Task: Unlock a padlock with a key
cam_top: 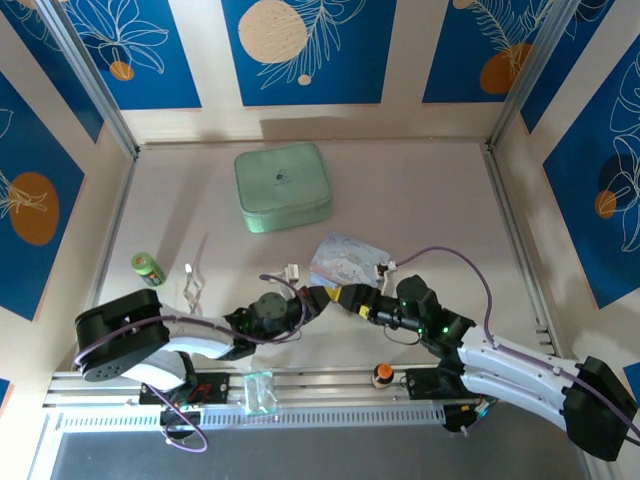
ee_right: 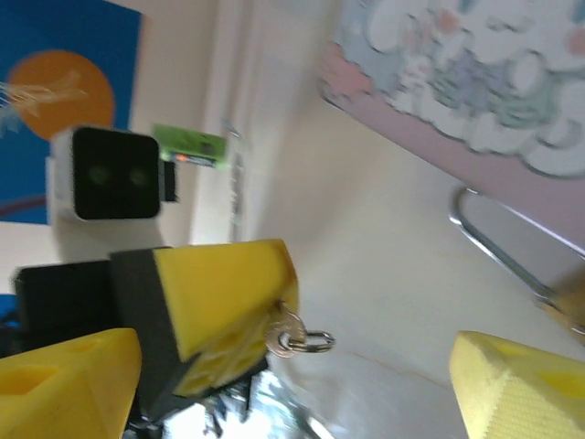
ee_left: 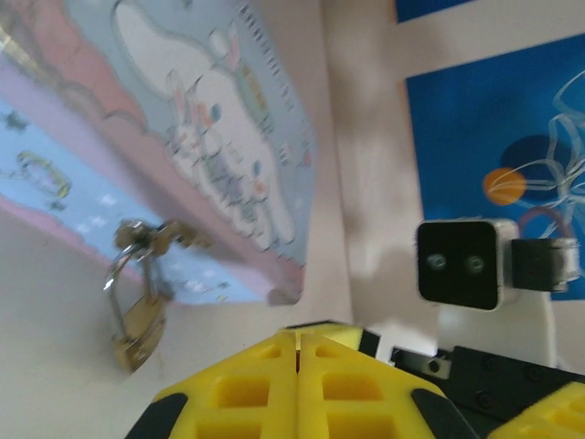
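Your left gripper (ee_left: 298, 355) is pressed shut. The right wrist view shows what it pinches: the key (ee_right: 294, 337), with its head and ring poking out of the pads toward 3 o'clock. The blade is buried between the pads, so its long axis probably runs along the fingers, but the blur leaves that unsure.

Your right gripper (ee_right: 297, 370) stands wide apart with a finger on either side of the left one, and it holds nothing.

The padlock (ee_left: 137, 315) hangs from the hasp (ee_left: 151, 240) on the edge of the box (ee_left: 210, 137), at 10 o'clock from your left fingertips. Its long axis runs 12 to 6, slightly tilted, with the shackle up and the brass body down.

From above, both grippers meet at 6 o'clock of the box.
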`<state>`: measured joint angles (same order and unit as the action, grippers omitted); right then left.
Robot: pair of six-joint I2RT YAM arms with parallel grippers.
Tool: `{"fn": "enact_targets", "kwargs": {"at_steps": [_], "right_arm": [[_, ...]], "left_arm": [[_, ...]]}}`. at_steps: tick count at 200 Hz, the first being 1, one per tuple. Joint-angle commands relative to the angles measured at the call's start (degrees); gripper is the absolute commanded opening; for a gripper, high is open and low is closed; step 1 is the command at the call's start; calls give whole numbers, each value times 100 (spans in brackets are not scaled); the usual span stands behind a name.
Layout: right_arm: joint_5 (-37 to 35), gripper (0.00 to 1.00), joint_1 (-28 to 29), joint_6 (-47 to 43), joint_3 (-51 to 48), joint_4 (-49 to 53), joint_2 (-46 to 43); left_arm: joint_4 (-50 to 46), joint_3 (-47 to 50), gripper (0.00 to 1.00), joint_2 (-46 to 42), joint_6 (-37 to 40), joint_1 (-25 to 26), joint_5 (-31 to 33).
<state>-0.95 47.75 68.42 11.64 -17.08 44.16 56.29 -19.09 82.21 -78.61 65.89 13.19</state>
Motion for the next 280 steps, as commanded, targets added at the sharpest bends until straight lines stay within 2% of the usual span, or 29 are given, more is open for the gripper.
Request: {"fn": "enact_targets", "kwargs": {"at_steps": [1, 21, 44, 74, 108, 164, 193, 215, 237, 280], "right_arm": [[95, 82, -2, 841, 21, -1351, 160], [19, 77, -29, 1068, 93, -1431, 312], [-25, 71, -15, 1196, 47, -1793, 484], [7, 55, 24, 1366, -24, -2429, 738], [-18, 41, 76, 1343, 54, -2457, 822], [-98, 27, 68, 1361, -39, -2479, 796], [-132, 15, 82, 1378, -69, -2465, 830], [-160, 14, 85, 1392, -91, -2495, 857], [-175, 7, 86, 1397, -116, -2503, 853], [-256, 0, 79, 1438, -162, -2446, 814]], "left_arm": [[1184, 70, 0, -64, -58, 12, 465], [1627, 94, 0, -78, 18, 12, 570], [1676, 71, 0, -148, 1, 14, 619], [1712, 79, 0, -171, -58, 21, 659], [1887, 106, 0, -143, -92, 35, 709], [1945, 99, 0, -128, -110, 51, 725], [2043, 83, 0, -58, -147, 56, 738], [2036, 55, 0, 4, -192, 66, 703], [2071, 72, 0, 65, -250, 65, 728], [2162, 99, 0, 154, -284, 73, 729]]}}
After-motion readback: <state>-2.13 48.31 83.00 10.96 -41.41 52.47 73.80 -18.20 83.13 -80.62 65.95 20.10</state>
